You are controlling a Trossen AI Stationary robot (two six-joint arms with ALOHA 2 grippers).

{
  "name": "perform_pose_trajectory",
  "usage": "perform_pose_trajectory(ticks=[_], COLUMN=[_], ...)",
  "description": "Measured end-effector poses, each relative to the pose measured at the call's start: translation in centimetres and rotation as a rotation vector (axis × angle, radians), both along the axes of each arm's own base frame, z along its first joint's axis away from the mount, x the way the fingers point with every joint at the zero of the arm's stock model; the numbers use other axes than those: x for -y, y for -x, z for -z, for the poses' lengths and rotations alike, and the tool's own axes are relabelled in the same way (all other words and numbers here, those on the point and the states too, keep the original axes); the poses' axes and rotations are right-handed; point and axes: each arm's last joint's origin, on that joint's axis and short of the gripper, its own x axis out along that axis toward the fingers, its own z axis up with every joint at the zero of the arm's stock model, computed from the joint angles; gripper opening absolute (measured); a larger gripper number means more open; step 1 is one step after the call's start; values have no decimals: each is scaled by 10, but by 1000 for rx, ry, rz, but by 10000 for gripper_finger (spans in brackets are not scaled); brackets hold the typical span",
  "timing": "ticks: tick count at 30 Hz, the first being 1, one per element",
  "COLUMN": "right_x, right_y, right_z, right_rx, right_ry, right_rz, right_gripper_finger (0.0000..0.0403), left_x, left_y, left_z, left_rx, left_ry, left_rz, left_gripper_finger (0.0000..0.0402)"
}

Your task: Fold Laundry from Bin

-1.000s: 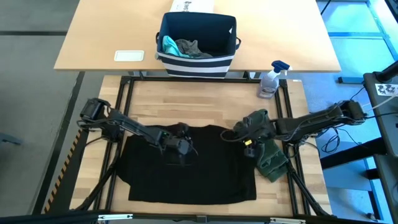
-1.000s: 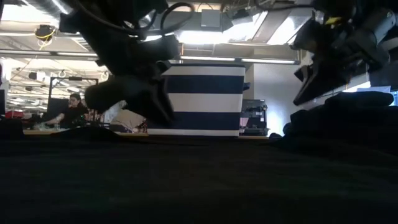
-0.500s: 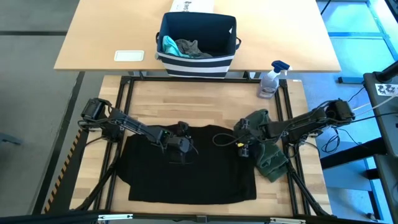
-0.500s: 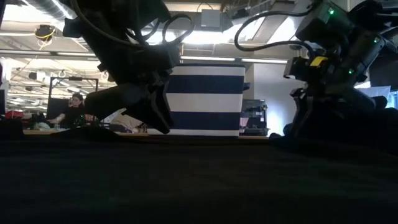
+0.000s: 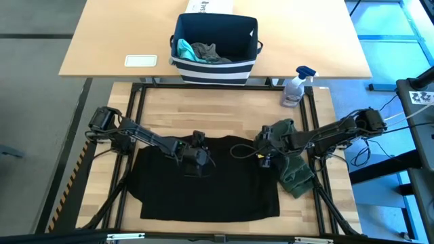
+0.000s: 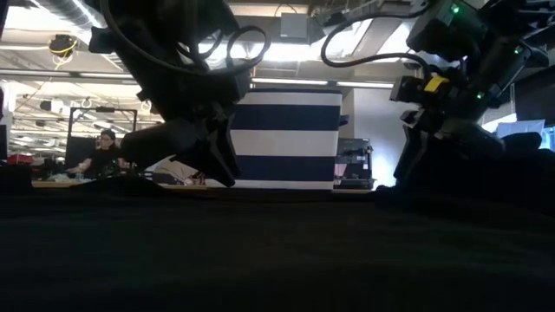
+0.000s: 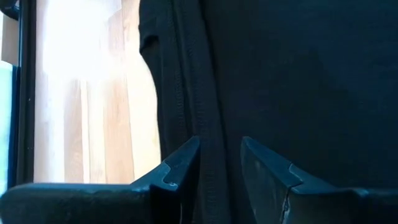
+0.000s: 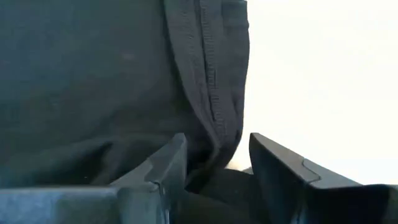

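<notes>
The large black T-shirt (image 5: 207,179) lies spread flat on the wooden table. My left gripper (image 5: 197,154) is down on its far edge, left of the middle, part open around a stitched hem (image 7: 208,93). My right gripper (image 5: 262,156) is open at the shirt's far right part; its fingers stand on either side of a stitched hem (image 8: 214,93). An olive-green piece (image 5: 293,169) lies crumpled under the right arm. The navy striped bin (image 5: 215,64) stands beyond the table's far edge and holds a teal piece (image 5: 183,49) and a grey piece (image 5: 207,51). My left gripper has the shirt's stitched hem (image 7: 214,158) between its two parted fingers, which come from above and slant down. The hem runs along the gap between the fingers. The rest of the shirt lies flat on the table, slack.
A spray bottle (image 5: 296,87) stands at the table's far right corner. A white card (image 5: 141,60) lies on the farther desk, left of the bin. A black frame (image 5: 132,102) rims the table. Bare wood (image 5: 203,115) lies between the shirt and the far edge.
My right gripper has gone down at the black shirt's far right part. My left gripper has kept nearly still on the shirt. The shirt has stayed flat.
</notes>
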Motion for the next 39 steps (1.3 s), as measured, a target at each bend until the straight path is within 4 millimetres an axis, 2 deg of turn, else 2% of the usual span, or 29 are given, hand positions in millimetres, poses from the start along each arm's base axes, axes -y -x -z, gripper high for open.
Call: perform_pose_trajectory(ticks=[10, 18, 22, 27, 36, 39], right_x=[13, 14, 15, 15, 15, 15], right_y=[0, -2, -3, -3, -3, -3], right_z=[3, 11, 13, 13, 13, 13], right_rx=[-26, -59, -65, -65, -63, -62], right_ry=[-31, -32, -17, -16, -20, -21], right_rz=[61, 62, 69, 70, 78, 78], right_gripper_finger=[175, 175, 171, 130, 13, 9], left_x=[-1, -2, -9, -19, -23, -24], left_y=[0, 5, 8, 15, 19, 19], left_z=[0, 3, 7, 16, 20, 19], left_rx=[-5, -58, -74, -112, -124, -120], left_ry=[4, -1, -6, -9, -33, -57], left_rz=[1, -5, -26, -53, -74, -86], left_gripper_finger=[113, 113, 113, 113, 113, 113])
